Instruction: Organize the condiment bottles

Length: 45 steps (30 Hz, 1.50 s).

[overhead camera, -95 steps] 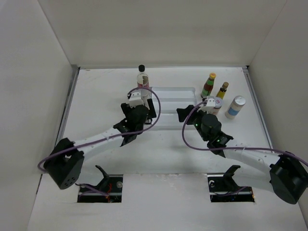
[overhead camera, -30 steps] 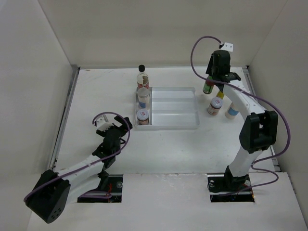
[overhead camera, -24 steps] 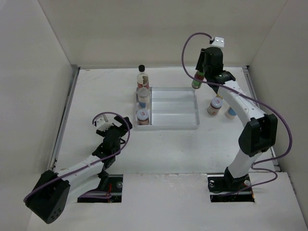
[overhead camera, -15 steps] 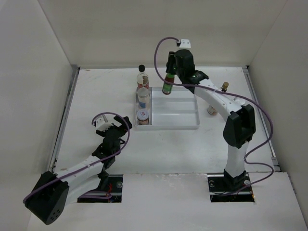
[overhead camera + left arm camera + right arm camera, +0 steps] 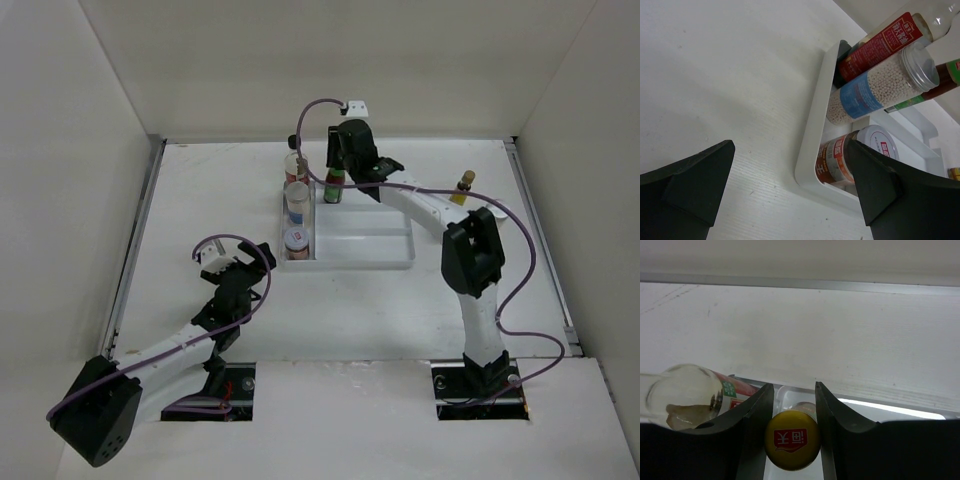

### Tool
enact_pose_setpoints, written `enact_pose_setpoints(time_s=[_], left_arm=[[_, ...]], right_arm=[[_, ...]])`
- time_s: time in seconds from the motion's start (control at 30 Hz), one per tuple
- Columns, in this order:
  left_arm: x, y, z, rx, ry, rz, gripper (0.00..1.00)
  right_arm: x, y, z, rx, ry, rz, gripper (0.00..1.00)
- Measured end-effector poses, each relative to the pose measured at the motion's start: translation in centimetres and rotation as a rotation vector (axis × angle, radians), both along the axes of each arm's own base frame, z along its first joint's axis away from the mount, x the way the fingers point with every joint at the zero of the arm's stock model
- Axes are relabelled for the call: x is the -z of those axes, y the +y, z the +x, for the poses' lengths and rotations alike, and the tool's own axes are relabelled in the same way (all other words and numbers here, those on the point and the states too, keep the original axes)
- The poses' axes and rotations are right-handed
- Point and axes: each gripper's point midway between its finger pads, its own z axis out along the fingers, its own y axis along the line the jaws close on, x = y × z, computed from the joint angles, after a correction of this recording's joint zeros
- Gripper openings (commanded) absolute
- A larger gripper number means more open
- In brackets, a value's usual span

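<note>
1. Top view.
   - Your right gripper [image 5: 336, 166] is clamped on the neck of one green bottle [image 5: 333, 189], upright at the far end of the tray [image 5: 380, 262], just beside its left column. You cannot tell whether the base touches the tray floor.
   - Your left gripper [image 5: 228, 262] is spread wide and holds nothing, over the table [image 5: 190, 200] near the tray's near left corner.
   - Six bottles show. Three stand in the left column: red-label bottle [image 5: 293, 160], blue-label shaker [image 5: 297, 200], white-lid jar [image 5: 295, 240]. One is the green bottle in the grip. One is an amber bottle [image 5: 461, 185] on the table right of the tray, and one is a white-lidded one beside it.
   - There is one tray.
2. Left wrist view.
   - The left gripper [image 5: 790, 150] has its jaws fully apart, with nothing between them.
   - The column's three show: red-label bottle [image 5: 885, 42], blue-label shaker [image 5: 880, 87], white-lid jar [image 5: 855, 155]. Part of the green bottle [image 5: 940, 82] shows behind them.
3. Right wrist view.
   - The right gripper [image 5: 793, 390] has both fingers [image 5: 757, 415] pressed against the green bottle, whose yellow cap [image 5: 792, 440] shows between them.
   - One red-label bottle [image 5: 685, 395] stands just to the left.
</note>
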Motion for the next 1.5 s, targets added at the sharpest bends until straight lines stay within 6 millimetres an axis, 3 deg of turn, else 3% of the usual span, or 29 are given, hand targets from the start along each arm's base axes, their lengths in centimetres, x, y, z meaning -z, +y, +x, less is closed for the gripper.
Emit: enact_pose_setpoints(time_s=[0.13,0.37,0.53,0.6,0.67,0.77,0.83,0.93,1.03,1.17,1.43,1.5], left_arm=[[0.0,0.0,0.0,0.0,0.0,0.0,1.0],[0.0,0.0,0.0,0.0,0.0,0.0,1.0],[0.0,0.0,0.0,0.001,0.0,0.0,1.0],[0.0,0.0,0.0,0.001,0.0,0.0,1.0],[0.0,0.0,0.0,0.001,0.0,0.0,1.0],[0.0,0.0,0.0,0.001,0.0,-0.001,1.0],[0.0,0.0,0.0,0.001,0.001,0.0,1.0],[0.2,-0.1,0.0,0.006,0.007,0.003,1.0],[0.5,-0.2,0.0,0.01,0.016,0.008,1.0],[1.1,-0.3,0.0,0.015,0.034,0.019,1.0],[1.1,-0.5,0.0,0.026,0.036,0.016,1.0],[1.1,-0.5,0.0,0.027,0.034,0.015,1.0]], right_arm=[[0.3,0.9,-0.3,-0.012,-0.021,0.003,0.49],[0.6,2.3,-0.9,-0.031,-0.05,0.037,0.7],[-1.0,0.5,-2.8,-0.023,-0.06,0.052,0.79],[-2.5,-1.5,-4.5,-0.011,-0.072,0.061,0.81],[-4.5,-4.8,-6.1,0.024,-0.097,0.079,0.82],[-7.0,-12.7,-8.3,0.157,-0.154,0.114,0.86],[-7.0,-18.7,-9.8,0.29,-0.178,0.123,0.89],[-4.0,-24.9,-11.9,0.444,-0.143,0.102,0.91],[1.0,-27.8,-13.3,0.523,-0.034,0.041,0.94],[5.4,-28.9,-13.8,0.556,0.085,-0.022,0.95],[9.9,-29.3,-13.0,0.58,0.191,-0.062,0.9],[11.0,-29.7,-12.7,0.593,0.217,-0.07,0.81]])
